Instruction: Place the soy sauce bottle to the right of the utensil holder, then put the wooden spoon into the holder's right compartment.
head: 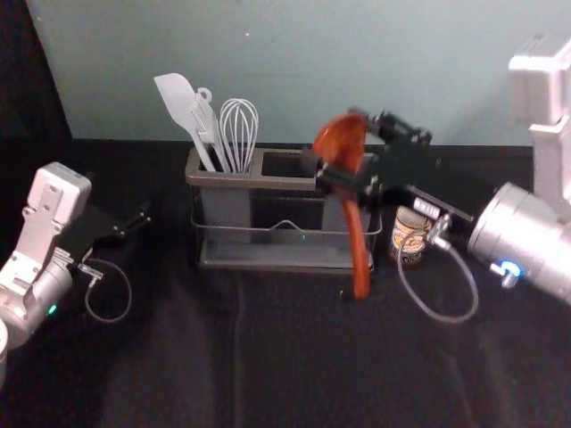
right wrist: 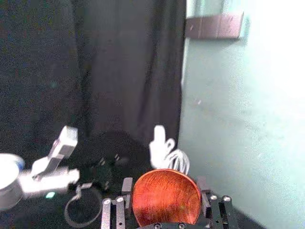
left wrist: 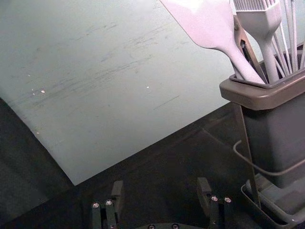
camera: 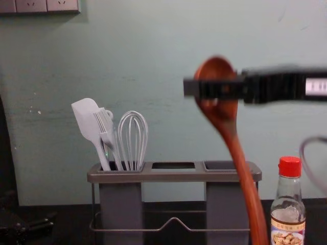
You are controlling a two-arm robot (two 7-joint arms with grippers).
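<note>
In front of the holder [head: 285, 183], the right tool [head: 337, 143] is clamping the spoon [head: 358, 241] by its bowl, needing lift for tip clearance; leftward, the left tool [left wrist: 160, 185] is gaping empty.

The table [head: 169, 357] before me wears a black cloth [head: 303, 374]; a long crease [head: 239, 312] runs through it toward me, and the far edge goes nearly straight across. Near that edge, around the middle, I see the utensil holder [head: 285, 183] standing upright; its brown-grey rim carries a dark grey bin at the left end and another at the right; a thin wire rail [camera: 174, 219], peaked at its middle, crosses the front, and a long shallow tray [head: 277, 254] forms the base. Just beside the holder, to my right, the soy sauce bottle [head: 410, 236] stands upright, slightly apart from it; it is clear glass, with a red cap [camera: 289, 166] and a food picture on its label [camera: 288, 230].
</note>
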